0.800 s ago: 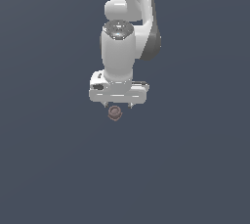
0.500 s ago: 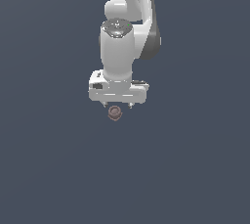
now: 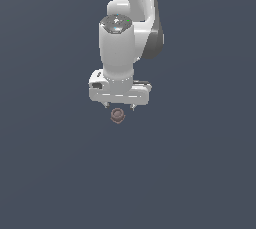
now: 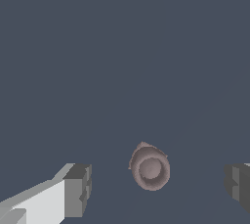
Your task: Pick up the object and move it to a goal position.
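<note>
While the white arm [image 3: 122,43] reaches down from the upper middle of the exterior view, its gripper [image 3: 119,107] hangs pointing straight down over a plain dark slate-blue ground [image 3: 55,173]. Just under the gripper, at about 6 o'clock from it in that view, sits the object [image 3: 117,116], a small brownish-mauve, squat, round knob, much narrower than the gripper body above it. From the wrist view the jaws stand spread wide: two grey fingertips [image 4: 78,190] show far apart, and the object [image 4: 149,167] lies in the gap between them, nearer none clearly, touching neither. Whether the object rests on the ground or hangs free cannot be told.
</note>
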Controlling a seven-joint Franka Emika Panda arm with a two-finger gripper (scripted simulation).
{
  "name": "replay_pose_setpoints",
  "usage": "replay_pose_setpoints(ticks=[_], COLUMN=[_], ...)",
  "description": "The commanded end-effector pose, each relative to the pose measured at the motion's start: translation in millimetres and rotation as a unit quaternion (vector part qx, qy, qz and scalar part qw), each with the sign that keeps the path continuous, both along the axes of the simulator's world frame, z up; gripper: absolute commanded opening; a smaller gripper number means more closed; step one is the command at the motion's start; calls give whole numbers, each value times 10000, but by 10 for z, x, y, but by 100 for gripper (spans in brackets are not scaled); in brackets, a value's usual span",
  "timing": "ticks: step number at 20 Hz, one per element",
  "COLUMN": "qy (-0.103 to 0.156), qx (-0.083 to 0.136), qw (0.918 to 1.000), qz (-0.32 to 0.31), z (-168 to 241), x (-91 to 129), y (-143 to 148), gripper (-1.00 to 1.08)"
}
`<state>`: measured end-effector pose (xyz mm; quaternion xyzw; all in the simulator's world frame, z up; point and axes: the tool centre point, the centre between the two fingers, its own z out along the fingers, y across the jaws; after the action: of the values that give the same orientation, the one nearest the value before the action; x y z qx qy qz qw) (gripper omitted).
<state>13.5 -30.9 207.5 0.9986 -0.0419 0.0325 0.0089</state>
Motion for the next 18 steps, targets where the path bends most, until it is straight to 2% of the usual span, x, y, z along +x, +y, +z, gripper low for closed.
replay_pose_setpoints(ticks=[1,10,18], qy=[10,95,218], qx=[11,97,166], qw=[10000,9971,9842], qz=[-63,-746,-1749], z=[-36,-402,-897], x=[-15,-181,-470], y=[-5,-59,-152], gripper=[100,100,100])
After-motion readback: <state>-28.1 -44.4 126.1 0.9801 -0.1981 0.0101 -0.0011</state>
